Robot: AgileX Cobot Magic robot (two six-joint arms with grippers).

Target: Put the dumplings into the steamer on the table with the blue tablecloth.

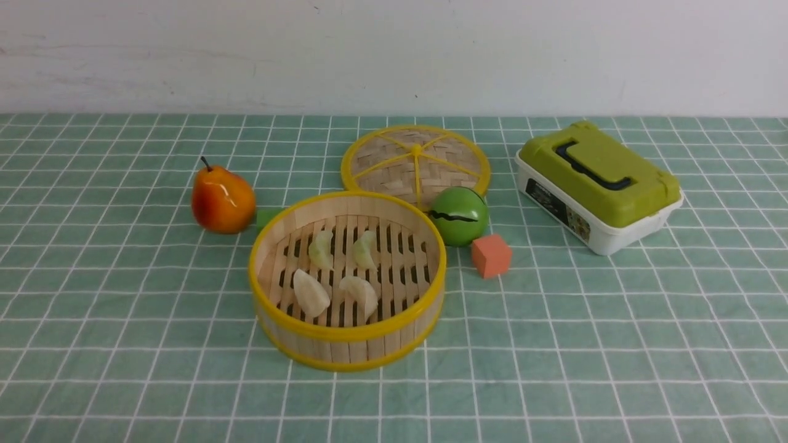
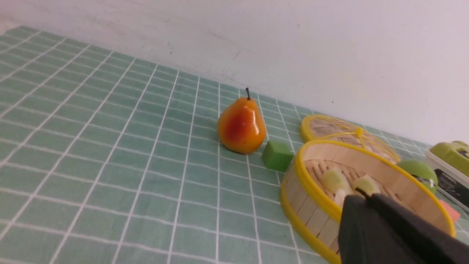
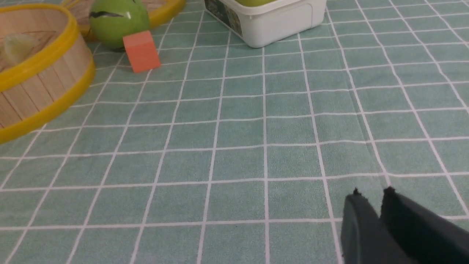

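The steamer (image 1: 345, 344) stands mid-table on the blue tablecloth (image 1: 585, 344), a round bamboo basket with yellow rims. Several pale dumplings lie on its slats, two cream ones nearer the front (image 1: 311, 294) (image 1: 363, 294) and two greenish ones behind (image 1: 321, 248) (image 1: 364, 249). Neither arm shows in the front view. In the left wrist view my left gripper (image 2: 362, 194) is shut and empty, in front of the steamer (image 2: 304, 205). In the right wrist view my right gripper (image 3: 372, 192) hangs over bare cloth, well away from the steamer (image 3: 44, 84), its fingertips a little apart with nothing between them.
An orange-red pear (image 1: 221, 200) and a small green cube (image 1: 266, 216) sit left of the steamer. The woven lid (image 1: 415, 161) lies flat behind it. A green ball (image 1: 458, 215), an orange cube (image 1: 491, 255) and a green-lidded white box (image 1: 600, 184) stand to the right.
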